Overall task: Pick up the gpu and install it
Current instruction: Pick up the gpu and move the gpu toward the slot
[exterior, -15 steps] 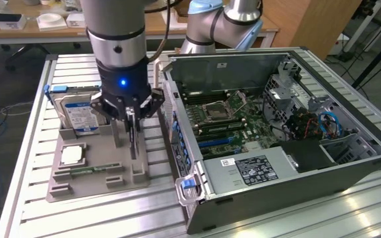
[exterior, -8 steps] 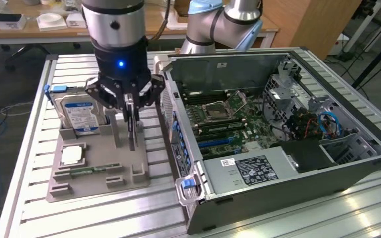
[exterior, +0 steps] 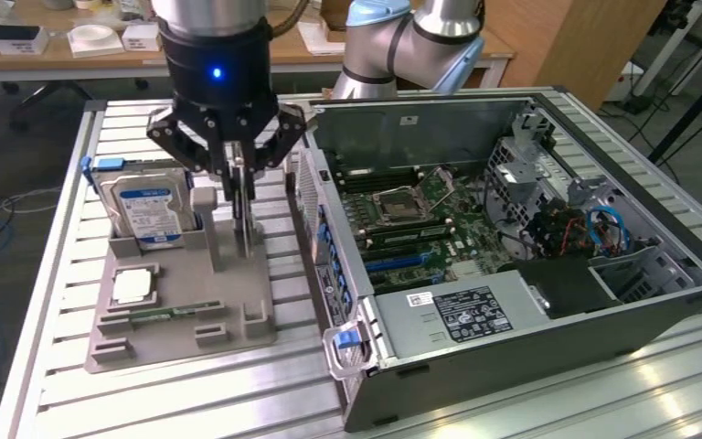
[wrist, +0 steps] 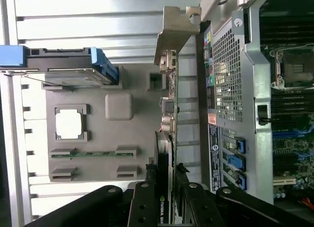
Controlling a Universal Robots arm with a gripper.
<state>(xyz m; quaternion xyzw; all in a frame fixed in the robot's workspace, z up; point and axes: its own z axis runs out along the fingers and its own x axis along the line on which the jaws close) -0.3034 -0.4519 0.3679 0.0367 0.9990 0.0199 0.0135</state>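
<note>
gpu [exterior: 244,229] upright and edge-on, clenched in the claw [exterior: 241,174], at the grey tray [exterior: 180,334], beside the computer case [exterior: 510,366]

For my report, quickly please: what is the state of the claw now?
Claw: closed on the gpu, holding the card upright by its edge.

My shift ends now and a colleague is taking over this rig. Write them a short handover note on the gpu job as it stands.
Tool: shut on the gpu, one finger on each face.
Where: the gpu stands upright on its edge at the grey parts holder, beside the hard drive. The open computer case sits on the exterior view's right.
Done: the grasp is made. I cannot tell whether the card has cleared its holder slot.
Left: the gpu is not yet in the case, so the install is not done.
</note>
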